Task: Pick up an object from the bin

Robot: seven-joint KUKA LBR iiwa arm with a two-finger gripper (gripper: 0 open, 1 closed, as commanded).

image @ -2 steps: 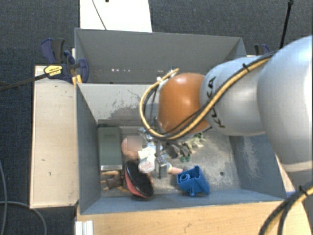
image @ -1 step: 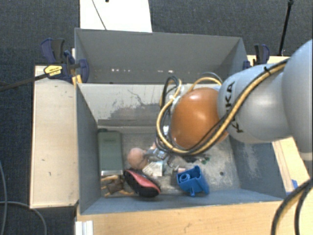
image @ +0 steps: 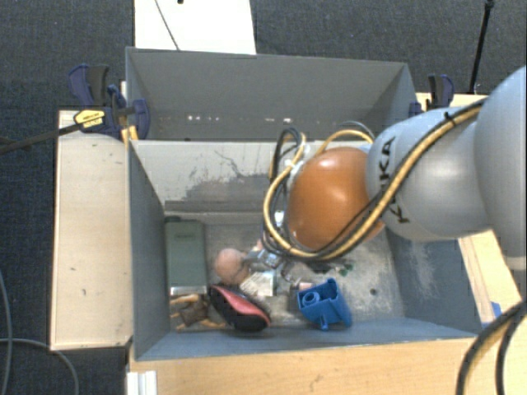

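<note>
Along the bin's (image: 150, 245) near wall, where sloping sides funnel loose things, lay a blue plastic piece (image: 324, 304) and a black-and-pink shoe-like thing (image: 239, 309). Just behind, the hand (image: 269, 262) hung low over a pale crumpled item (image: 262, 284) beside a peach ball (image: 228, 263). Under the orange cover (image: 329, 200), I cannot tell whether it was open or held anything.

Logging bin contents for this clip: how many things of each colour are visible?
Grey-green box: 1
Pink ball: 1
Black-and-pink thing: 1
Blue part: 1
Brown clump: 1
White scrap: 1
Total: 6 in view; more may lie hidden.
</note>
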